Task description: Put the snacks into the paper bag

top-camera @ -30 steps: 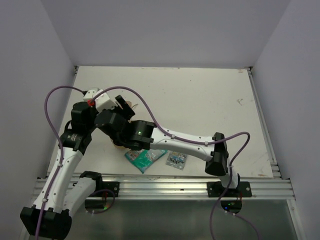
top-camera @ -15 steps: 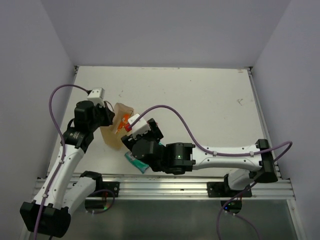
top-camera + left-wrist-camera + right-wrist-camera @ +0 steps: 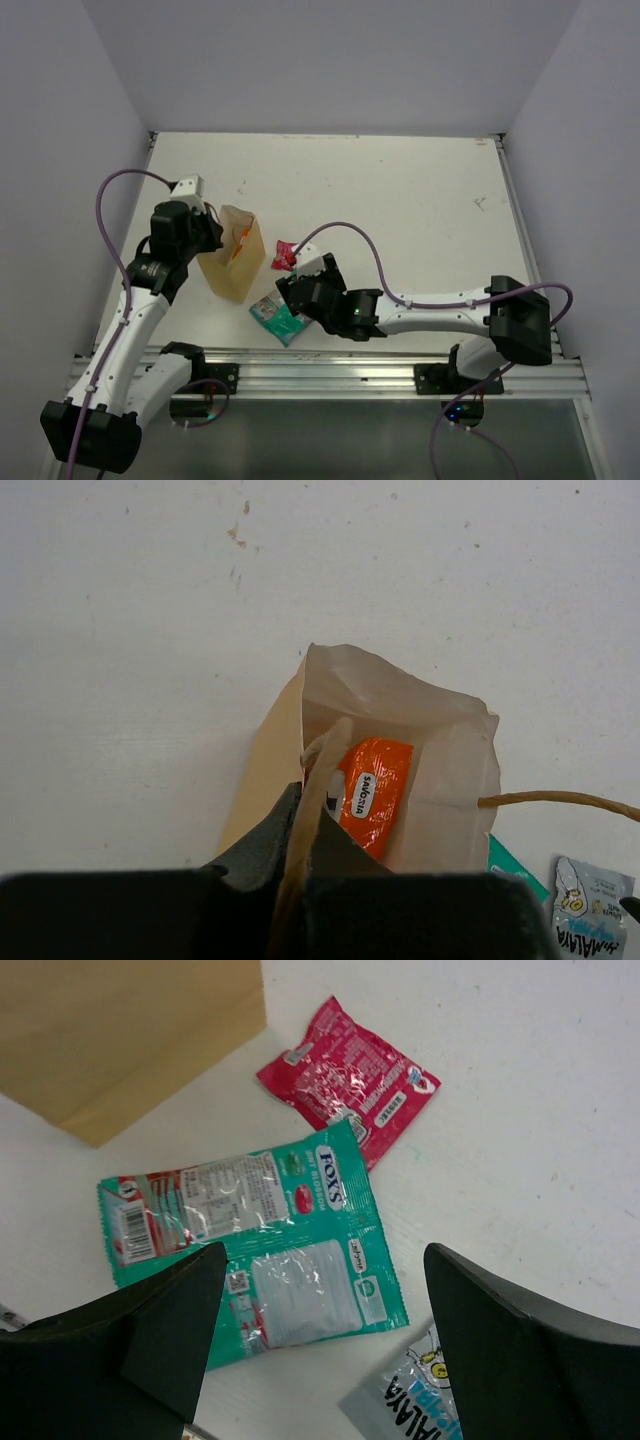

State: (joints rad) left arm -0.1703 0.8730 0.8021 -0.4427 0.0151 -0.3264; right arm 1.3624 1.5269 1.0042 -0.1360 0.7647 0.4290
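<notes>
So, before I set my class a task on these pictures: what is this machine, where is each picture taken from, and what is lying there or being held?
These are two robot arms bolted to a table. One picture looks down from above; the other two come from a camera on each wrist. The left hand is shut on the rim of an upright paper bag, whose mouth is open; an orange packet lies inside. The right hand is open and holds nothing, hovering over a teal-green bag. Beside that lie a small red packet and a silvery-blue packet.
</notes>
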